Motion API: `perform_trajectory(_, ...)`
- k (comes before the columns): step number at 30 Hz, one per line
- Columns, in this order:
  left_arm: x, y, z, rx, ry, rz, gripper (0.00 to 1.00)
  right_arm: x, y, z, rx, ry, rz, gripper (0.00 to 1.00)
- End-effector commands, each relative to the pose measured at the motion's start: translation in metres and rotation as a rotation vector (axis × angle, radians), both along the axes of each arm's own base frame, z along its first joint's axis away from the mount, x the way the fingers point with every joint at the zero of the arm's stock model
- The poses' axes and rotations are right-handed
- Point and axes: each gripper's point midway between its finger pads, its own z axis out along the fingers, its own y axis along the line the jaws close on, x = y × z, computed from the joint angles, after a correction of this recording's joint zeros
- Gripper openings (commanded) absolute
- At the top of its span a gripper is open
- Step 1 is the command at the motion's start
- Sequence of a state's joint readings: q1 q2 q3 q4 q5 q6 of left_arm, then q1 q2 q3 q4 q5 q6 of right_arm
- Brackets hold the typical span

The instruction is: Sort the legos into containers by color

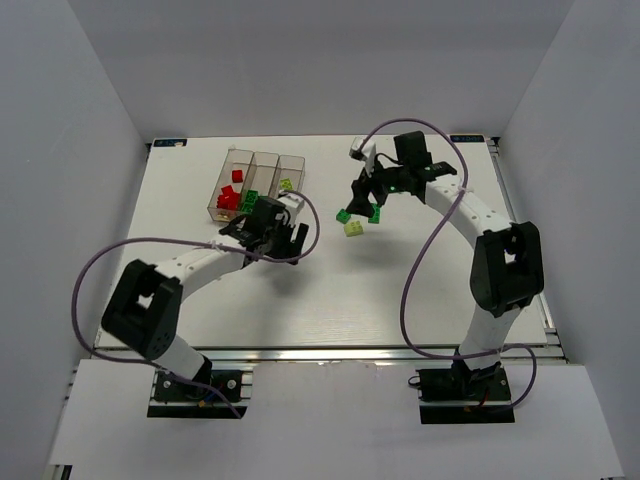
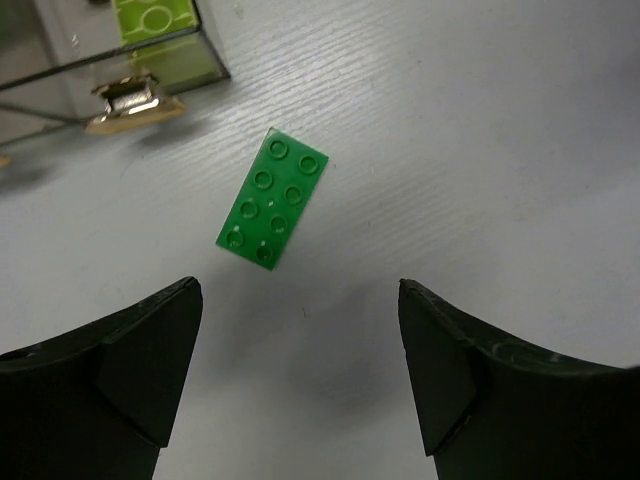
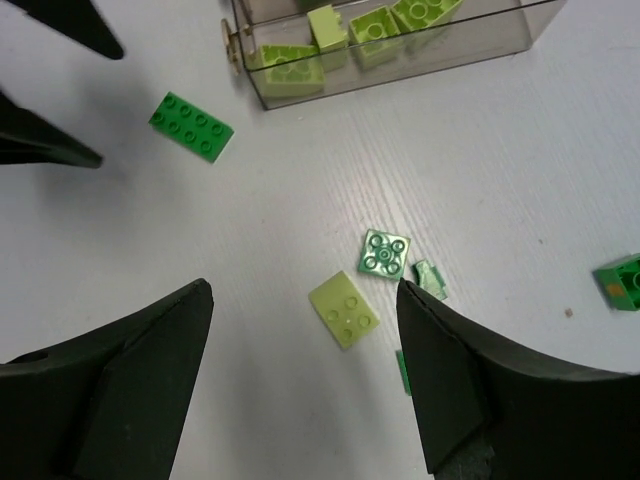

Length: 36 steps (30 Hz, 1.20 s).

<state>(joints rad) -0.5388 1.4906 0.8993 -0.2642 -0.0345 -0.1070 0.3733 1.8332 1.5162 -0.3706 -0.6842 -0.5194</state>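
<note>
The containers (image 1: 255, 178) stand at the back left: red legos (image 1: 230, 196) in the left bin, dark green ones (image 1: 248, 200) in the middle, pale yellow-green ones (image 3: 375, 25) in the right. My left gripper (image 2: 300, 350) is open and empty just in front of the bins, over bare table, with a dark green two-by-four lego (image 2: 272, 200) lying flat just beyond its fingertips. My right gripper (image 3: 300, 380) is open and empty above a pale yellow-green lego (image 3: 344, 310). Beside it lie an upturned green square lego (image 3: 385, 254) and a small green piece (image 3: 430, 280).
Another green lego (image 3: 620, 283) lies at the right edge of the right wrist view. The left gripper's dark fingers (image 3: 55, 25) show at the top left of that view, near the two-by-four lego (image 3: 191, 126). White walls enclose the table (image 1: 400, 300).
</note>
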Motion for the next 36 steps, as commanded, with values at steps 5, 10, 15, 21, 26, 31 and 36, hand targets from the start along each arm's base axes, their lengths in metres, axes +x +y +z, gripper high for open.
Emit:
perform_trajectory(5,0.028,-0.012,-0.021,0.145,0.016,-0.144,0.89,-0.028,-0.008,0.013,0.041,0.004,0.064,0.79)
perform_trajectory(10,0.046,-0.015,-0.032,0.201,0.029,-0.143,0.84,-0.028,-0.013,0.013,0.052,0.023,0.047,0.79)
perform_trajectory(15,0.051,-0.018,-0.04,0.208,0.029,-0.152,0.83,-0.031,-0.017,0.011,0.057,0.036,0.037,0.79)
perform_trajectory(21,0.04,-0.02,-0.06,0.198,0.088,-0.193,0.76,-0.03,-0.019,0.012,0.066,0.041,0.026,0.79)
perform_trajectory(26,0.028,-0.025,-0.071,0.17,0.143,-0.226,0.7,-0.029,-0.02,0.015,0.075,0.041,0.022,0.79)
perform_trajectory(31,0.019,-0.023,-0.081,0.162,0.179,-0.23,0.62,-0.03,-0.021,0.017,0.082,0.041,0.018,0.79)
perform_trajectory(36,0.01,-0.023,-0.087,0.13,0.213,-0.225,0.41,-0.033,-0.022,0.02,0.087,0.038,0.019,0.79)
